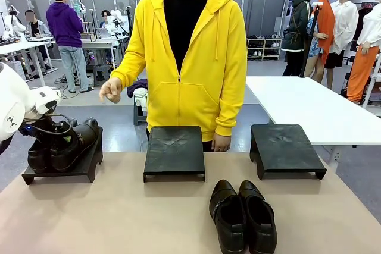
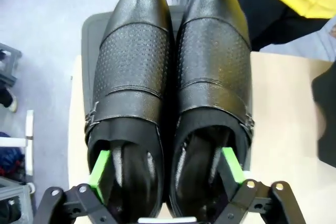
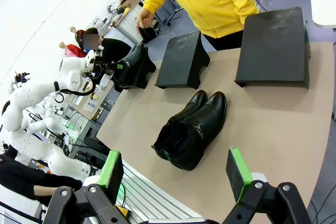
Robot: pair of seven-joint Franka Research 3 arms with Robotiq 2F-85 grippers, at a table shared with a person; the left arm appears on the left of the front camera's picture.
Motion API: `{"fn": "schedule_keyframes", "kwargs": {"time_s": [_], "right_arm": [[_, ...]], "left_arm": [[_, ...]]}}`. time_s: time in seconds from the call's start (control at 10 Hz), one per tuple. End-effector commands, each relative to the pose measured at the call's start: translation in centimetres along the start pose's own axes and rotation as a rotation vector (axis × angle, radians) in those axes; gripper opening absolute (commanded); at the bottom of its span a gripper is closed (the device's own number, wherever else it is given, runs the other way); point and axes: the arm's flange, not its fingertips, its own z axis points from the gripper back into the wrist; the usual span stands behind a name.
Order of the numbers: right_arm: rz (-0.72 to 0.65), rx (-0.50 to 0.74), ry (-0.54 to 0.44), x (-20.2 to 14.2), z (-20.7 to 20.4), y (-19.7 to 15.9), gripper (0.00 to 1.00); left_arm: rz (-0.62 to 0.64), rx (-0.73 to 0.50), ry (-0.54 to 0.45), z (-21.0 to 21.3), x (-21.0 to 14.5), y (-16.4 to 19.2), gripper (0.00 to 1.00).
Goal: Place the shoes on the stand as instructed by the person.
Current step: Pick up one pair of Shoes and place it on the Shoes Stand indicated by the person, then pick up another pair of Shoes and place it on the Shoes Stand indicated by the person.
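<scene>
Fingers (image 2: 100, 167) of left gripper (image 2: 165, 162) spread wide, down in the mouths of the strap shoes (image 2: 134, 61), perhaps touching the linings, pair on a stand (image 1: 59, 173) at left of front frame, right gripper (image 3: 174, 161) wide and empty, glossy shoes (image 1: 243, 215) on table (image 1: 119, 218), lower centre.

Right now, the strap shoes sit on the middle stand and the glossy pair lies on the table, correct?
No. The front view shows the strap shoes on the left stand, not the middle one; the glossy pair does lie on the table.
</scene>
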Motion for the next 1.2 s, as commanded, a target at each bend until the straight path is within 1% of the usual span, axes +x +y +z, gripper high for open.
{"fn": "schedule_keyframes", "kwargs": {"time_s": [0.0,1.0,1.1], "right_arm": [[0.020,0.008,-0.010,0.1,0.1,0.0,1.00],[0.020,0.008,-0.010,0.1,0.1,0.0,1.00],[0.020,0.008,-0.010,0.1,0.1,0.0,1.00]], "left_arm": [[-0.002,0.001,0.007,-0.6,0.1,0.3,1.00],[0.002,0.000,0.010,-0.5,-0.3,0.1,1.00],[-0.038,-0.046,0.054,2.1,0.7,1.1,1.00]]}}
